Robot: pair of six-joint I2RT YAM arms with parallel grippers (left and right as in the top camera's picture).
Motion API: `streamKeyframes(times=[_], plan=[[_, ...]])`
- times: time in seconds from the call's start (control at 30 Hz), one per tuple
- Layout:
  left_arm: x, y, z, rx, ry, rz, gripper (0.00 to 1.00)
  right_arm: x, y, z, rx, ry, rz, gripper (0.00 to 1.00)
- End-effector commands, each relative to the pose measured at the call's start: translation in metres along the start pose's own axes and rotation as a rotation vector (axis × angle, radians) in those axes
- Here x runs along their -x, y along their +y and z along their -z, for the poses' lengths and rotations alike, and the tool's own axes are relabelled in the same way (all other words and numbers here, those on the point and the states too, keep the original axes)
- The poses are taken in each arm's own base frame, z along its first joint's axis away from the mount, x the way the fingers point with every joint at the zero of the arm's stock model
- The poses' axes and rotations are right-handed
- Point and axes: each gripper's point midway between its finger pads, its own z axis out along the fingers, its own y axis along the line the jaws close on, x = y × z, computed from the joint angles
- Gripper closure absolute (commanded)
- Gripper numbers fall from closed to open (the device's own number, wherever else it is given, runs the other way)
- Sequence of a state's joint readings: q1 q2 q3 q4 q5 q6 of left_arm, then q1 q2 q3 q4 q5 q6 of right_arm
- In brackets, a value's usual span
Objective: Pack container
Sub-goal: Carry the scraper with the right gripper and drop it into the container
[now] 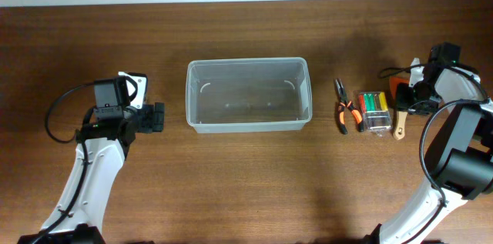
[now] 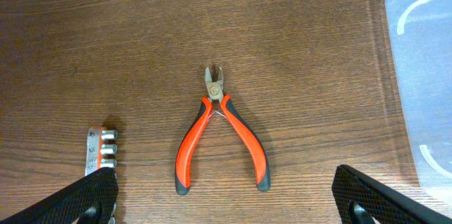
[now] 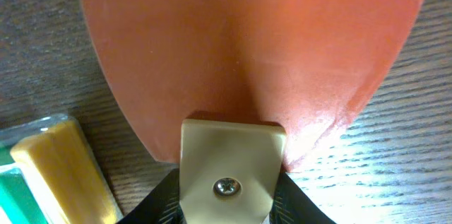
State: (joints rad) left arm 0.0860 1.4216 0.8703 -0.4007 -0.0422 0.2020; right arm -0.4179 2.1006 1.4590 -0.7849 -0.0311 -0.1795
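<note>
Right wrist: orange object fills view; right tool state unclear.

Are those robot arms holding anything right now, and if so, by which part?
The left gripper is open and holds nothing. The right gripper is at an orange tool, but whether it grips it cannot be told.

An orange object overfills the right wrist view, unidentifiable; the container runs off the left wrist view.
</note>
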Motion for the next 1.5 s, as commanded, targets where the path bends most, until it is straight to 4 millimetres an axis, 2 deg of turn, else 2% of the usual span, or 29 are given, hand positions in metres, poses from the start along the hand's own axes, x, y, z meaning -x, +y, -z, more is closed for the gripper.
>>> streamKeyframes(times=[0.0, 0.13, 0.37, 0.47, 0.6, 0.63, 0.67, 0.73, 0.83, 0.9, 0.93, 0.97, 1.03, 1.07, 1.2, 1.3, 1.4, 1.47], plan=[[0.005, 0.003, 0.000, 0.010, -0.008, -0.015, 0.01, -0.012, 0.015, -0.013, 0.085, 0.057, -0.044, 0.70], [0.005, 0.003, 0.000, 0.010, -0.008, -0.014, 0.01, -0.016, 0.022, -0.012, 0.121, 0.074, -0.090, 0.76], [0.005, 0.003, 0.000, 0.010, -0.008, -0.015, 0.01, -0.017, 0.022, -0.010, 0.121, 0.080, -0.091, 0.76], [0.005, 0.003, 0.000, 0.010, -0.008, -0.015, 0.01, -0.016, 0.023, 0.011, 0.123, 0.094, -0.092, 0.76], [0.005, 0.003, 0.000, 0.010, -0.008, -0.015, 0.01, 0.003, 0.023, 0.070, 0.117, 0.047, -0.082, 0.76], [0.005, 0.003, 0.000, 0.010, -0.008, -0.015, 0.01, 0.010, 0.025, 0.091, 0.113, 0.024, -0.067, 0.77], [0.005, 0.003, 0.000, 0.010, -0.008, -0.015, 0.01, 0.013, 0.028, 0.101, 0.113, 0.011, -0.054, 0.79], [0.005, 0.003, 0.000, 0.010, -0.008, -0.014, 0.01, 0.026, 0.042, 0.144, 0.110, -0.051, 0.010, 0.81], [0.005, 0.003, 0.000, 0.010, -0.008, -0.015, 0.01, 0.037, 0.086, 0.204, 0.119, -0.150, 0.137, 0.82], [0.005, 0.003, 0.000, 0.010, -0.008, -0.015, 0.01, 0.036, 0.119, 0.230, 0.130, -0.198, 0.249, 0.83], [0.005, 0.003, 0.000, 0.010, -0.008, -0.015, 0.01, 0.035, 0.137, 0.240, 0.138, -0.221, 0.307, 0.84], [0.005, 0.003, 0.000, 0.010, -0.008, -0.015, 0.01, 0.032, 0.164, 0.253, 0.152, -0.249, 0.389, 0.85], [0.005, 0.003, 0.000, 0.010, -0.008, -0.015, 0.01, 0.025, 0.200, 0.264, 0.173, -0.278, 0.504, 0.88], [0.005, 0.003, 0.000, 0.010, -0.008, -0.015, 0.01, 0.016, 0.230, 0.267, 0.190, -0.292, 0.608, 0.89], [0.005, 0.003, 0.000, 0.010, -0.008, -0.015, 0.01, -0.018, 0.320, 0.263, 0.235, -0.317, 0.986, 0.96], [0.005, 0.003, 0.000, 0.010, -0.008, -0.015, 0.01, -0.043, 0.366, 0.246, 0.239, -0.301, 1.243, 0.96], [0.005, 0.003, 0.000, 0.010, -0.008, -0.015, 0.01, -0.060, 0.393, 0.214, 0.234, -0.241, 1.456, 0.95], [0.005, 0.003, 0.000, 0.010, -0.008, -0.015, 0.01, -0.062, 0.398, 0.187, 0.232, -0.188, 1.552, 0.95]])
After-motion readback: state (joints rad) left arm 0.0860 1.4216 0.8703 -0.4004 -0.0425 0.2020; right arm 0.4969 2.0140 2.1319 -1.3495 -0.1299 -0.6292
